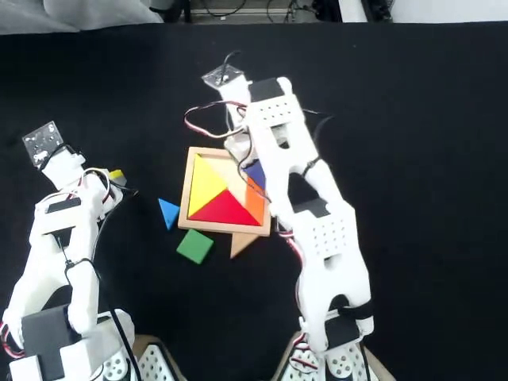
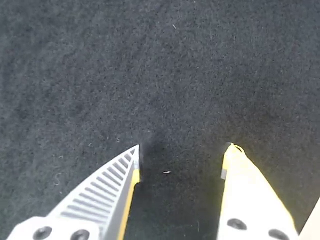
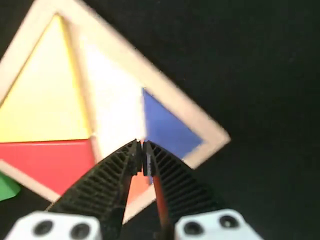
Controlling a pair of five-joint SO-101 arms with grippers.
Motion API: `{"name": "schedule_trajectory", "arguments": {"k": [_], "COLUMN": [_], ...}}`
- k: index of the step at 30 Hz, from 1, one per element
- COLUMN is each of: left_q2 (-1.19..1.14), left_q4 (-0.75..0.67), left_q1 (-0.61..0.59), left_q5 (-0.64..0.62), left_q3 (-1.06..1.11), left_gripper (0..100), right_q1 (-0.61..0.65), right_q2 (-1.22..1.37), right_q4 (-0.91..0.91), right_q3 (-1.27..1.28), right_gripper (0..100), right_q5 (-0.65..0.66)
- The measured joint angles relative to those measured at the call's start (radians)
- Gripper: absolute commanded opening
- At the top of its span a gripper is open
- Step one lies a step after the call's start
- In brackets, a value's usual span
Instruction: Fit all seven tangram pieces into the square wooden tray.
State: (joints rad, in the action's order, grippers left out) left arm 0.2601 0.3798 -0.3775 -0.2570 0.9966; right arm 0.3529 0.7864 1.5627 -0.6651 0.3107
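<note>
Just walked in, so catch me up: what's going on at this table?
Tangram puzzle, partly done. The right gripper, shut, is over the tray, which holds four pieces with a gap left. A small blue triangle, a green square and a tan triangle lie outside it. The left gripper is open over bare cloth.

We see a yellow triangle point(image 1: 208, 181), red triangle point(image 1: 225, 210) and navy piece point(image 3: 165, 125) in the pale tray point(image 1: 187, 186); green square point(image 1: 194, 245) on black table point(image 1: 413, 159).
</note>
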Motion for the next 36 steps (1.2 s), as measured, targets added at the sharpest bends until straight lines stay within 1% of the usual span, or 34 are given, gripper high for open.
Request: {"name": "schedule_trajectory", "arguments": {"k": [4,9,23,28,36], "left_q2": [0.0,0.0,0.0,0.0,0.0], "left_q4": [0.0,0.0,0.0,0.0,0.0], "left_q1": [0.0,0.0,0.0,0.0,0.0], "left_q5": [0.0,0.0,0.0,0.0,0.0], "left_q3": [0.0,0.0,0.0,0.0,0.0], "left_gripper": [26,26,26,26,26], "right_q1": [0.069,0.071,0.069,0.018,-0.003], "right_q2": [-0.005,-0.048,-0.071,-0.074,-0.075], "right_q4": [-0.035,-0.147,-0.166,-0.178,-0.181], "right_q3": [0.117,0.244,0.25,0.25,0.249], "right_gripper": [1.1,1.1,1.1,1.1,1.1], "right_q5": [-0.002,-0.021,-0.021,-0.026,0.028]}}
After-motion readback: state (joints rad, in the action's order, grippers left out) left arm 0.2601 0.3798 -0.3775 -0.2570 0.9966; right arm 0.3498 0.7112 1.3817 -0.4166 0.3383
